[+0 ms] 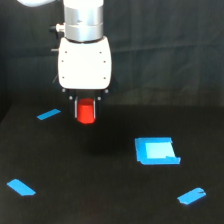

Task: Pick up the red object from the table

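Exterior view: tool [86, 111] clamps red object [87, 112] above black desk [100, 190]; blue square patch [156, 151], tape strips [48, 114] around; no legible writing.

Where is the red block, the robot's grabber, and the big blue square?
red block [87, 112], exterior view, middle of its front face.
gripper [86, 111], exterior view, midway between the fingertips.
blue square patch [156, 151], exterior view, its pale centre.
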Robot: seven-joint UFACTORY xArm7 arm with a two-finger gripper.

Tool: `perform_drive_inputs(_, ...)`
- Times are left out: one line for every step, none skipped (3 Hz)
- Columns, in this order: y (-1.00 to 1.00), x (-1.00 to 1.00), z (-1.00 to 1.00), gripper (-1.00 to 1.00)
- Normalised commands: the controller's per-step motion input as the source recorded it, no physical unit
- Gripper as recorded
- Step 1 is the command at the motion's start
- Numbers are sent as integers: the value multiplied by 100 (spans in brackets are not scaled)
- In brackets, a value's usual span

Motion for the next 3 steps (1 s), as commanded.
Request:
perform_drive_inputs(9,6,-3,-100)
perform_drive_inputs(-4,1,-7,-100)
perform_drive_inputs(5,2,3,-100)
